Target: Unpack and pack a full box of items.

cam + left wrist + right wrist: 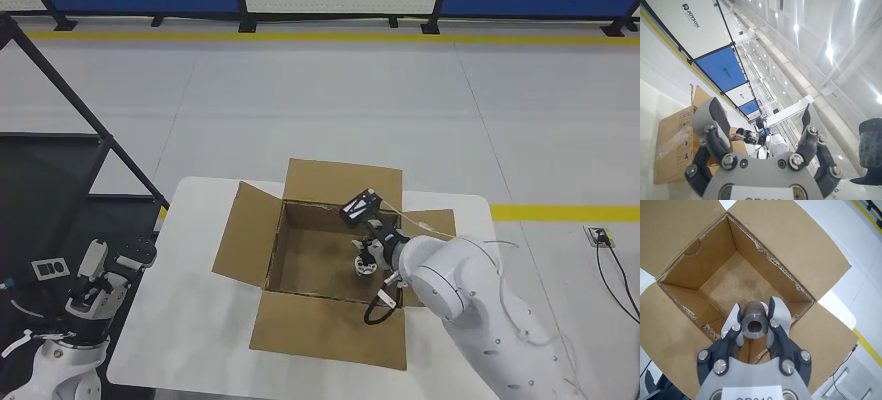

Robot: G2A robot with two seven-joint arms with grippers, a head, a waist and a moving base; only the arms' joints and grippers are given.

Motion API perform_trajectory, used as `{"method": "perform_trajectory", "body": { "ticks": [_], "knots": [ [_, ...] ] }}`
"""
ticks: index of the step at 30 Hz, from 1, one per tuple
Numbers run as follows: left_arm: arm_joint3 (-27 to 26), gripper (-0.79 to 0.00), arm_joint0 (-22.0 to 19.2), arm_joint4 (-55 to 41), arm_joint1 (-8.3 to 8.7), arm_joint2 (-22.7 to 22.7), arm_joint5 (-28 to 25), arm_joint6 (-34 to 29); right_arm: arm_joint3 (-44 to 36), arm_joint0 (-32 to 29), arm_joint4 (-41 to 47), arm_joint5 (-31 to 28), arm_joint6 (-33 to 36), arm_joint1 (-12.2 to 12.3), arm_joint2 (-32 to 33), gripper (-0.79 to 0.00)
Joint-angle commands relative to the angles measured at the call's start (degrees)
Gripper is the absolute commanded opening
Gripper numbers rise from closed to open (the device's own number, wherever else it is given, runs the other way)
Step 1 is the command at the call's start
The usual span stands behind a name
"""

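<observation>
Right wrist view: right fingers (780, 313) clench a steel cylinder (753, 325) above the open box's (715, 256) floor, near a corner. I'd move it straight and vertical, clear of the walls. Left fingers (719, 113) are spread, beside the tabletop (190, 300).

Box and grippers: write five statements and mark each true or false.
1. The right gripper is shut on a metal cylinder. True.
2. The cylinder is solid. False: its end has a bore.
3. The box has closed flaps. False: all four are folded out.
4. The left gripper is open and empty. True.
5. The cylinder hangs outside the box. False: it is over the box's inside.
</observation>
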Motion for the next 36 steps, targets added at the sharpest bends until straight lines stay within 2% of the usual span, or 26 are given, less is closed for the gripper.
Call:
{"method": "perform_trajectory", "body": {
  "ticks": [1,4,6,13,17,22,29,36],
  "knots": [
    [0.0,0.0,0.0,0.0,0.0,0.0,0.0,0.0,1.29,-0.04,1.42,-0.07,-1.78,0.0,0.99,-0.785],
    [0.0,0.0,0.0,0.0,0.0,0.0,0.0,0.0,0.4,-0.8,1.89,1.59,-2.29,0.46,5.01,-0.785],
    [0.0,0.0,0.0,0.0,0.0,0.0,0.0,0.0,-1.29,-2.37,-0.76,3.68,-1.65,1.08,8.56,-0.785],
    [0.0,0.0,0.0,0.0,0.0,0.0,0.0,0.0,-9.52,-12.14,-10.97,11.58,0.64,3.16,22.9,-0.785],
    [0.0,0.0,0.0,0.0,0.0,0.0,0.0,0.0,-10.5,-16.67,-12.89,13.21,1.74,3.75,28.81,-0.785],
    [0.0,0.0,0.0,0.0,0.0,0.0,0.0,0.0,-2.09,-17.56,-14.2,11.47,3.46,4.13,30.94,-0.785],
    [0.0,0.0,0.0,0.0,0.0,0.0,0.0,0.0,15.0,-12.8,-12.43,5.52,4.57,4.29,29.6,-0.785],
    [0.0,0.0,0.0,0.0,0.0,0.0,0.0,0.0,20.98,-11.73,-11.04,3.41,2.0,4.24,28.14,-0.785]
  ]
}}
